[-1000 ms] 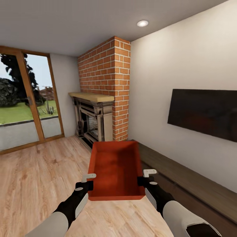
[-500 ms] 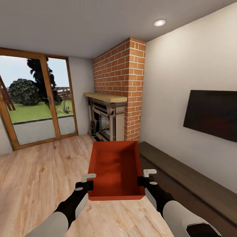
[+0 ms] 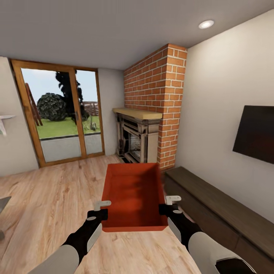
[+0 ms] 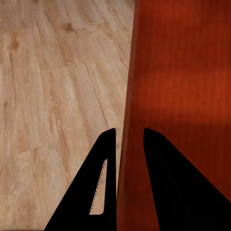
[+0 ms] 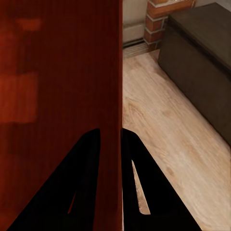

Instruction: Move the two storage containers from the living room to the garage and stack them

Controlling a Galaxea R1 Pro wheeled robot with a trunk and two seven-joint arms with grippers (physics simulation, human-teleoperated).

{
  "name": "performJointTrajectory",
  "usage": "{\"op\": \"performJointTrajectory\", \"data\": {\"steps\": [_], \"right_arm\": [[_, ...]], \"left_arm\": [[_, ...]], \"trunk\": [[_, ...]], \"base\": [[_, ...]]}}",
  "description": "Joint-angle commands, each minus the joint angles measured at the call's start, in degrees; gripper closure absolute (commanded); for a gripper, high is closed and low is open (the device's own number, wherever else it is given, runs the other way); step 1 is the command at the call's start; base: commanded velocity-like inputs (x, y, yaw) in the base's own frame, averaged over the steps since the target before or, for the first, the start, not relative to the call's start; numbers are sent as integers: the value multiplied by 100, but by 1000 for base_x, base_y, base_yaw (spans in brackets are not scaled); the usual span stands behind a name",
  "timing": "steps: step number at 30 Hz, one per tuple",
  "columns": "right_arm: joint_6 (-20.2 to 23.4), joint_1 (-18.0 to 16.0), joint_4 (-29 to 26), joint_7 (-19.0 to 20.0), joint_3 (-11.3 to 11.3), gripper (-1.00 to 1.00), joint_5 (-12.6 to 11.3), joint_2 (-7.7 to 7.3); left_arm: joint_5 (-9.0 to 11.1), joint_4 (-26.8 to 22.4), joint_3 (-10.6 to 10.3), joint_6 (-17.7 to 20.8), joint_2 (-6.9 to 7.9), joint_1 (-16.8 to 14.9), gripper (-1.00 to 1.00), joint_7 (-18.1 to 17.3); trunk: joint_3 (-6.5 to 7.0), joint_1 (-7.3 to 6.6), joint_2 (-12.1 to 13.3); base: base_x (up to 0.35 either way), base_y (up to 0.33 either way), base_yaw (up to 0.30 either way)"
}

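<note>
I hold one orange-red open-top storage container [image 3: 133, 194] level in front of me, above the light wood-plank floor of the living room. My left gripper [image 3: 102, 210] is shut on its left wall near the front corner; in the left wrist view that wall [image 4: 129, 96] runs between the two black fingers [image 4: 103, 183]. On the opposite side my right gripper [image 3: 169, 205] is shut on the right wall [image 5: 115, 86], which the right wrist view shows clamped between the fingers [image 5: 86, 183]. The container is empty inside.
A red brick fireplace [image 3: 152, 114] stands ahead. A long dark low bench [image 3: 220, 209] runs along the right wall under a wall TV [image 3: 257, 131]. Glass doors [image 3: 62, 116] are at the back left. Wood-plank floor [image 3: 45, 205] spreads to the left.
The whole view has swung left: fireplace, TV and bench have slid right and more of the glass doors shows. Both grippers and the container keep their place in the picture.
</note>
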Motion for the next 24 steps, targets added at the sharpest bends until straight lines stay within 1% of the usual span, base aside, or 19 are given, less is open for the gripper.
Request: {"op": "performJointTrajectory", "data": {"steps": [1,24], "right_arm": [[4,-3,-34,-33,21,100,57,-9],[4,0,-34,-33,21,100,57,-9]], "left_arm": [[59,6,306,40,88,-2,100,91],[59,-9,306,40,95,-2,100,91]], "trunk": [[1,2,-5],[68,2,-5]], "base": [[0,0,264],[0,0,264]]}}
